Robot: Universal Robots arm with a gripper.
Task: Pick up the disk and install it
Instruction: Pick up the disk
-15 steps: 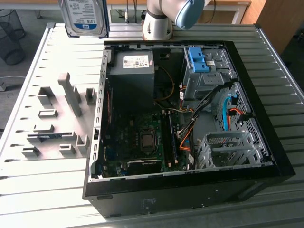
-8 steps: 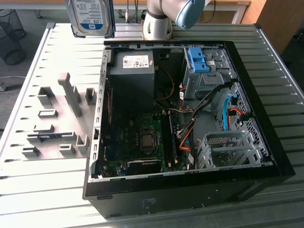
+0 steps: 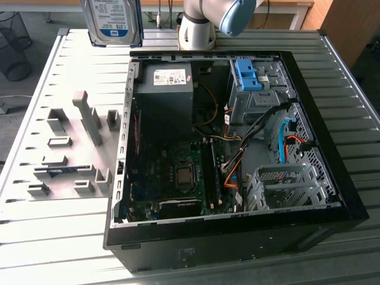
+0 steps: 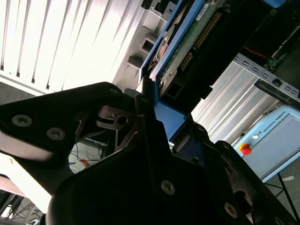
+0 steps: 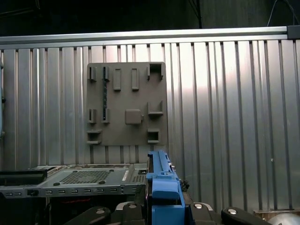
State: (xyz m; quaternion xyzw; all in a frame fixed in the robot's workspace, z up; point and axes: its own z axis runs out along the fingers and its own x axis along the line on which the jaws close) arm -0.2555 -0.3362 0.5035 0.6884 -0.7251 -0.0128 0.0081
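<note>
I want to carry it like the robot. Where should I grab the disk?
Pinch its two flat faces near one end, coming in from that end. The disk is a thin slab, so fingers close easily across it. The gripper seems to hold it so, with a blue rail in its grip.

Arm joint (image 3: 196, 27): rounded silver-grey housing with a pale blue end cap (image 3: 237, 15). Gripper (image 4: 161, 115): matte black, angular linkage plates. Silver screws (image 4: 168, 187) dot the casing behind the fingers, and a bare-metal pivot bracket (image 4: 115, 123) sits between the links.
</note>
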